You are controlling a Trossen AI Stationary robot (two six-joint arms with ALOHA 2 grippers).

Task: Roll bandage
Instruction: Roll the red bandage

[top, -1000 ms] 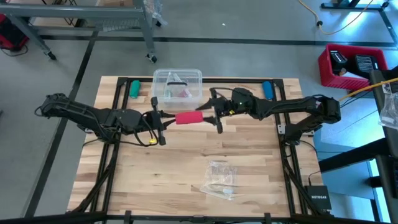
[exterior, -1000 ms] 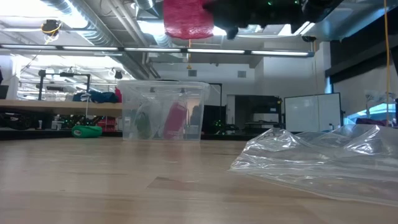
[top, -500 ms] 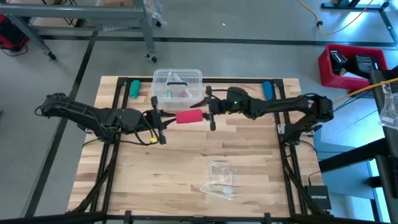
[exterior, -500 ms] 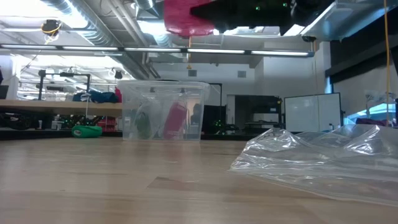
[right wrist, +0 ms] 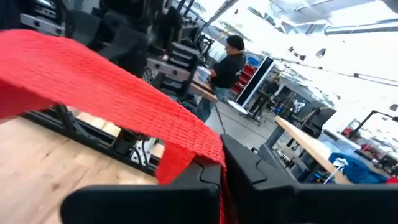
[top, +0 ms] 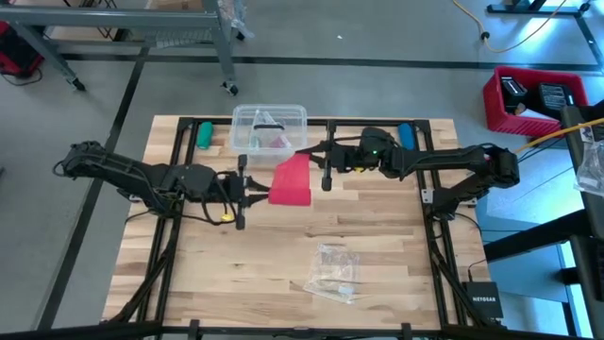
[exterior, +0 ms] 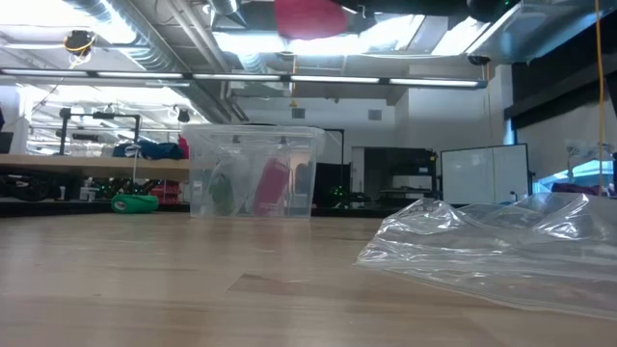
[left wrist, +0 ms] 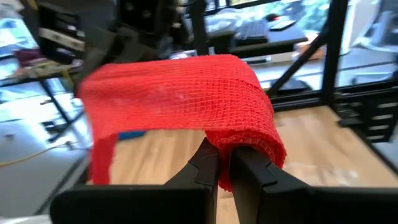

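Since a second ago the bandage point(top: 292, 179) is no longer hanging as a tight little roll between the arms — it is spreading out into a flat red panel, and my right gripper point(top: 312, 151) has swung toward the far edge of the table and clamped down on the cloth's far end. In the right wrist view I am seeing the red mesh running straight into that gripper's closed fingers point(right wrist: 249, 168), so I am taking that as a firm pinch on the bandage.

My left gripper point(top: 247, 185) is sitting just left of the table's middle, jaws nearly together on the near-left corner of the cloth; the left wrist view is showing the bandage point(left wrist: 186, 99) draped over its fingertips point(left wrist: 208, 165) and gripped there. The whole strip is hanging in the air over the middle of the table, just in front of the clear plastic box point(top: 269, 129) at the far edge. In the low view it is only peeking in at the top point(exterior: 308, 16). The crumpled wrapper point(top: 332, 269) is lying well apart, toward the near edge.

What is worrying me: the cloth is unfurling instead of winding tighter. If I am pulling the two ends apart any further, the remaining turns could slip loose, and the stretchy mesh could slide out of the left pinch, which seems to be catching only a fold — then the free end drops onto the box.
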